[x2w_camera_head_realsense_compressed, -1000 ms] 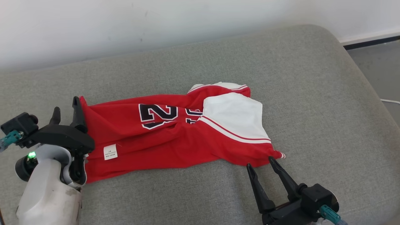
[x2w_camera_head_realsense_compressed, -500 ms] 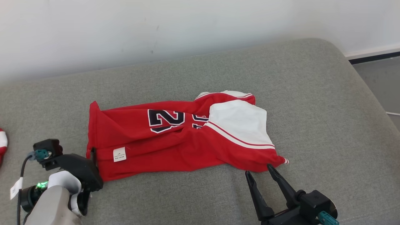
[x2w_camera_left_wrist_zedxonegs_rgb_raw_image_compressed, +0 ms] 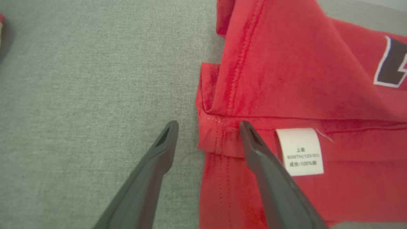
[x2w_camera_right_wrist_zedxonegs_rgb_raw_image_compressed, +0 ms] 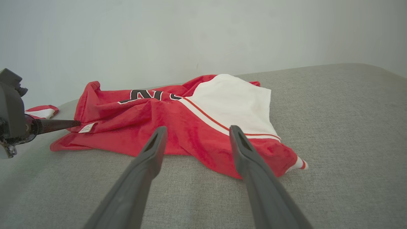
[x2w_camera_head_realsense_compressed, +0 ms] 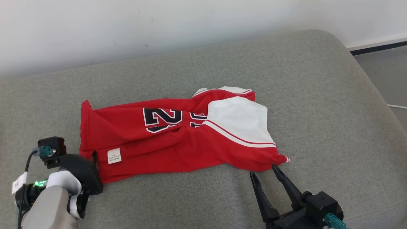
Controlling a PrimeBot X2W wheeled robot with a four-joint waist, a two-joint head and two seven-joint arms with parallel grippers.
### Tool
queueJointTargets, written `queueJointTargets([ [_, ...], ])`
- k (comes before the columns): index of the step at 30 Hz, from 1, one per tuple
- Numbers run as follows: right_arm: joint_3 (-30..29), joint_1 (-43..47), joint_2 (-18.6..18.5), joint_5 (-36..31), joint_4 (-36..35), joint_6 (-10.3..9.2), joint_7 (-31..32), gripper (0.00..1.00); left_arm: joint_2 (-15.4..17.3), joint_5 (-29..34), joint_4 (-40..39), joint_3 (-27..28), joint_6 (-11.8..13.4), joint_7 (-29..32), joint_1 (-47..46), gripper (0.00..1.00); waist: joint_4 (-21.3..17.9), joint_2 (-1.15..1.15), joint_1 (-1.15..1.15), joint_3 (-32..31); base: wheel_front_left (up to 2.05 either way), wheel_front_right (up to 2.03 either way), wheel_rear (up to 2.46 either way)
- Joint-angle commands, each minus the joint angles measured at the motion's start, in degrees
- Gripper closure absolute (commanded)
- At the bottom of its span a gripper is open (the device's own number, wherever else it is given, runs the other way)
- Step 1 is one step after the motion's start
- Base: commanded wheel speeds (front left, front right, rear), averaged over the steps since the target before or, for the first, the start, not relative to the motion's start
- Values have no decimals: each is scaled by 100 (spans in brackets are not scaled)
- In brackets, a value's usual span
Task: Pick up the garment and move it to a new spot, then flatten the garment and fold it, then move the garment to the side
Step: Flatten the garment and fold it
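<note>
A pale wall (x2w_camera_head_realsense_compressed: 159, 25) backs a wide grey cushion (x2w_camera_head_realsense_compressed: 318, 95), and the garment (x2w_camera_head_realsense_compressed: 178, 146) lies near its middle. It is a red jersey with a white panel (x2w_camera_head_realsense_compressed: 237, 119) and a dark number (x2w_camera_head_realsense_compressed: 162, 116). The cloth is rumpled and doubled over on itself, not spread flat. A second red-and-white piece (x2w_camera_right_wrist_zedxonegs_rgb_raw_image_compressed: 41, 111) sits well apart at the far left edge.

The left hand (x2w_camera_left_wrist_zedxonegs_rgb_raw_image_compressed: 208, 124) is released, its fingers spread wide. It sits at the jersey's left hem, one finger over bare cushion and the other over red cloth just beside the white label (x2w_camera_left_wrist_zedxonegs_rgb_raw_image_compressed: 300, 151). The right hand (x2w_camera_head_realsense_compressed: 263, 170) is released too, fingers apart. It points at the near right corner of the jersey, close to it but holding nothing.

Nothing is gripped, so this reads as the reach before a grasp. It could be the first lift or the start of flattening; the pictures do not settle which. Folding has clearly not been done.

The next move calls for the left hand alone to close on the hem. The left hem is stacked in several layers, so the left hand should take only the upper folded layer, to open it out. The left hand alone would then pull the cloth while the right waits.
</note>
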Motion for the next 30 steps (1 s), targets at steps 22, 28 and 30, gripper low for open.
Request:
queueJointTargets([
  [22,-85,-102,88,-60,96,4,-61,0,93,-56,-266,-105,-47,-103,-125,100,62,0,0,82,0,0,0],
  [28,-127,0,101,-65,85,5,-67,0,1,-279,-1042,71,-174,-615,333,100,169,0,0,-56,0,0,0],
  [30,-150,49,95,-69,85,5,-66,0,21,-368,-1408,121,-218,-713,590,100,213,0,0,-101,0,0,0],
])
